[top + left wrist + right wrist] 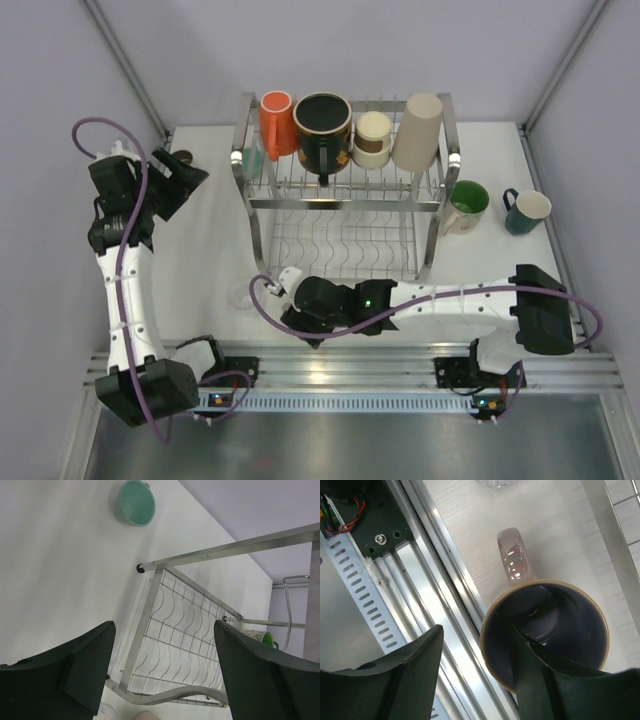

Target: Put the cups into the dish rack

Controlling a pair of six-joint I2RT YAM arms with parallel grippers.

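Only right wrist clearly shows mug [559, 630] (pink-handled).

A white tabletop [210, 260] fills the middle, boxed in by plain pale grey walls [330, 45] at 9, 12 and 3 o'clock. Thin metal struts [125, 65] slant up the corners at 11 and 1 o'clock. An aluminium rail [350, 368] edges the tabletop at 6 o'clock, with a dull grey surface [350, 445] below it. The light is soft and even.
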